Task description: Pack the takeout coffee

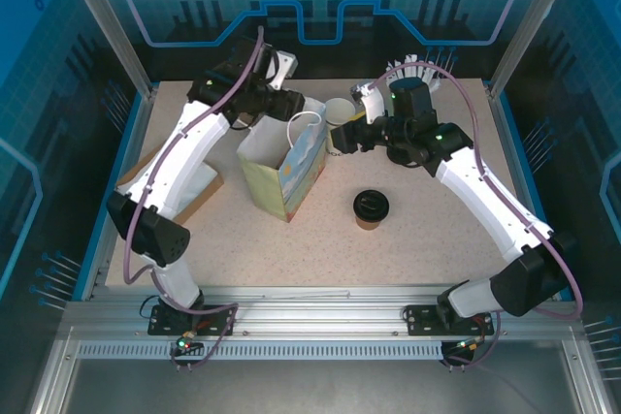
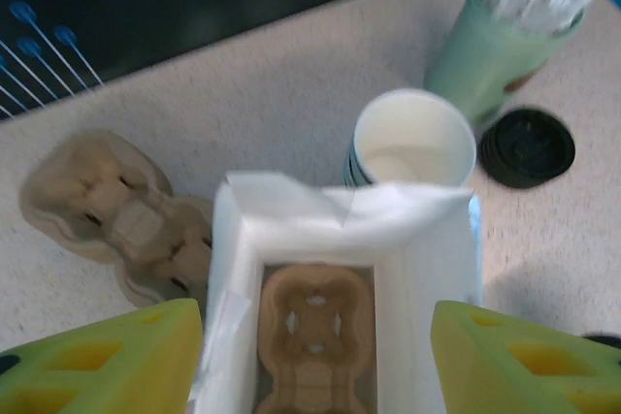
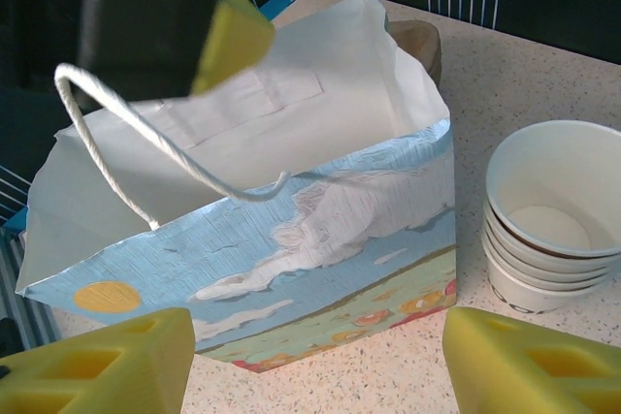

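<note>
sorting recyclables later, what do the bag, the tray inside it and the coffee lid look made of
Bag: paper, creased white inside, matte printed sky outside.
Tray in it: likely moulded pulp, dull brown and fibrous-looking.
Coffee lid: probably plastic, smooth black with a moulded rim.

table (image 1: 427, 239): pale, speckled | bag (image 1: 281, 176): stands up near the middle, top open | white cups (image 2: 412, 143): stacked just right of bag, by its back end | coffee (image 1: 370, 207): stands alone right of bag, black lid on | loose lid (image 2: 527, 147): flat, by green cup (image 2: 490, 55) | brown tray (image 2: 107, 206): flat beside bag
</note>
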`<control>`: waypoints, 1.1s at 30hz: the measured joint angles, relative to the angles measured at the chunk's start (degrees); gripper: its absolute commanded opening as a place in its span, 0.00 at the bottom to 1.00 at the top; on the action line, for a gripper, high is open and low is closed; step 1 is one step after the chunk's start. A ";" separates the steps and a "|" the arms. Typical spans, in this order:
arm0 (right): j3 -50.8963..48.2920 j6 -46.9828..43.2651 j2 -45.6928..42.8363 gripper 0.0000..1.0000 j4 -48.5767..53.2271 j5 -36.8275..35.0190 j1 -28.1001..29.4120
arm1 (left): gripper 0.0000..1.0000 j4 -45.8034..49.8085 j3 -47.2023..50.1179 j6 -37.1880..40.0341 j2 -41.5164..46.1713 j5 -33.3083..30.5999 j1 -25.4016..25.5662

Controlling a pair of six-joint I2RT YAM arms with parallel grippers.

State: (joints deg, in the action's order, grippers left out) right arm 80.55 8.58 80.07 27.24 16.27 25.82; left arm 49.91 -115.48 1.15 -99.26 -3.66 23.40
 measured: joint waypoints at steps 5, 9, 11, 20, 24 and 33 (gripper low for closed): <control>-0.59 0.50 -4.35 0.71 5.38 -9.42 -0.02 | 0.71 -6.25 1.84 -4.00 7.26 0.09 0.33; -5.64 1.68 -8.26 0.74 10.08 -14.86 -0.79 | 0.74 -9.53 5.90 -6.88 14.36 2.03 4.48; -9.53 2.43 -9.14 0.75 12.04 -13.99 -2.95 | 0.74 -10.19 7.76 -7.74 16.59 3.96 8.07; -22.29 6.86 -3.37 0.82 11.69 1.38 -13.97 | 0.73 -12.83 25.55 -14.10 19.08 12.41 13.92; -24.13 6.86 0.33 0.78 9.44 5.53 -14.69 | 0.72 -12.85 29.09 -15.89 19.19 13.60 15.06; -27.67 6.58 2.01 0.67 5.55 10.43 -15.91 | 0.71 -14.34 29.79 -17.66 20.94 14.05 15.15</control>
State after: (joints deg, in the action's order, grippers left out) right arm 52.88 15.16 82.08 32.80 26.70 9.91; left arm 35.57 -85.69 -16.51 -78.32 10.39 38.54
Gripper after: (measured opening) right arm 0.689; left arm 0.713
